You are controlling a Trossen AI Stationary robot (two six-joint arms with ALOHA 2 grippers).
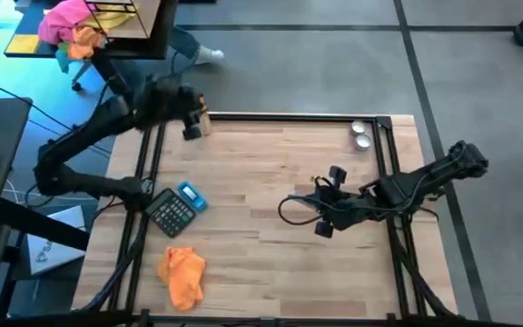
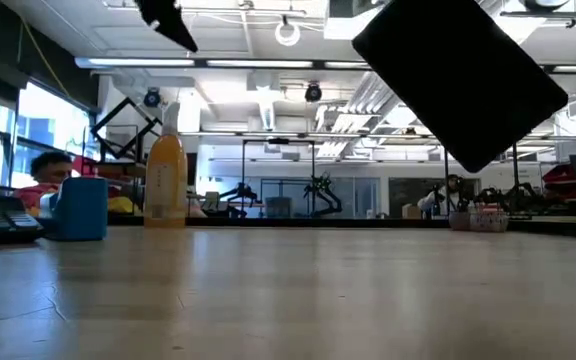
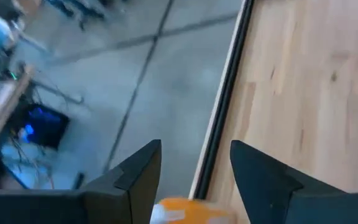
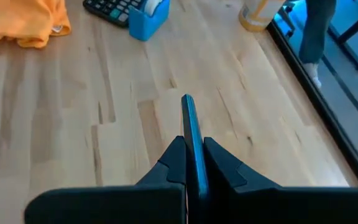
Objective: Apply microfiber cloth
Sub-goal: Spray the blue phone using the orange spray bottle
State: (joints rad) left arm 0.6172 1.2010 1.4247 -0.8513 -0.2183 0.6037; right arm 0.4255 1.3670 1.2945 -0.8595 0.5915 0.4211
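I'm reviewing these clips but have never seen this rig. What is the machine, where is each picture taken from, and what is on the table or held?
Two dark robot arms work at a wooden table. One picture looks straight down, one looks level across the tabletop, and one comes from each wrist. The left gripper is open above the spray bottle at the far edge. The right gripper is shut on a thin dark flat panel. Lying untouched: the orange microfiber cloth, a calculator and a small blue box.

Spray bottle [image 3: 188, 211]: cut off at the left wrist view's bottom edge, blurred.
Microfiber cloth [image 4: 20, 25]: cut by the right wrist view's upper-left edge.
Dark panel [image 2: 463, 75]: top cut off, upper right of the low view.
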